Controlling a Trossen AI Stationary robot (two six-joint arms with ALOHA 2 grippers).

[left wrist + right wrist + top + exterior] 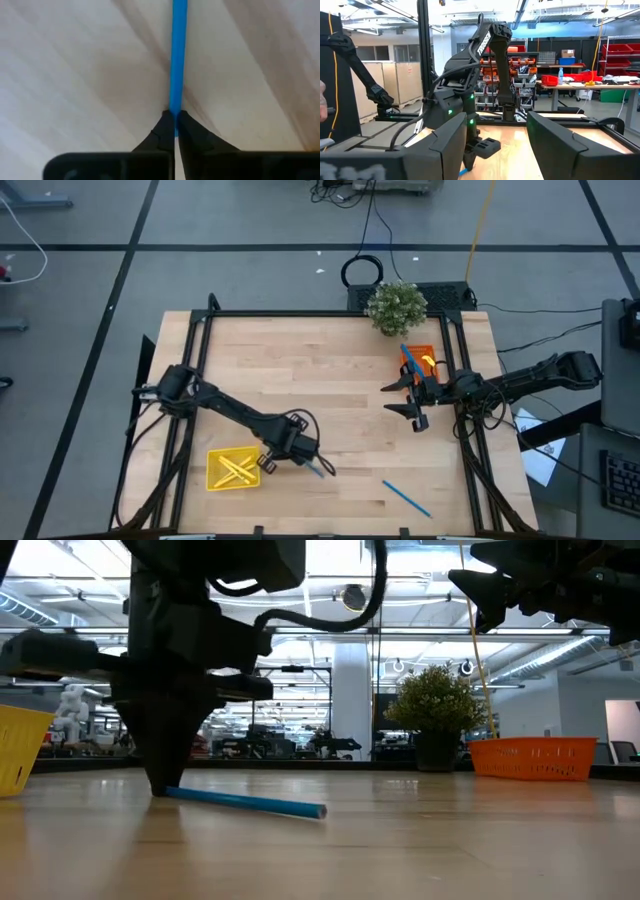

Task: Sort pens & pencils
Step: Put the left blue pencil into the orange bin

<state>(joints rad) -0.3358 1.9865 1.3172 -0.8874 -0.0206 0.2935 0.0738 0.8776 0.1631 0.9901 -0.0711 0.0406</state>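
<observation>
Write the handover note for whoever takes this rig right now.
Left gripper: jaws shut on one end of a blue stick lying on the table, just right of the yellow tray.
Right gripper: jaws open, empty, raised beside the orange tray.
Done: yellow sticks lie in the yellow tray; at least one blue stick is in the orange tray.
Left: carry the gripped blue stick to the orange tray, then the other blue stick lying near the table's front edge.
</observation>
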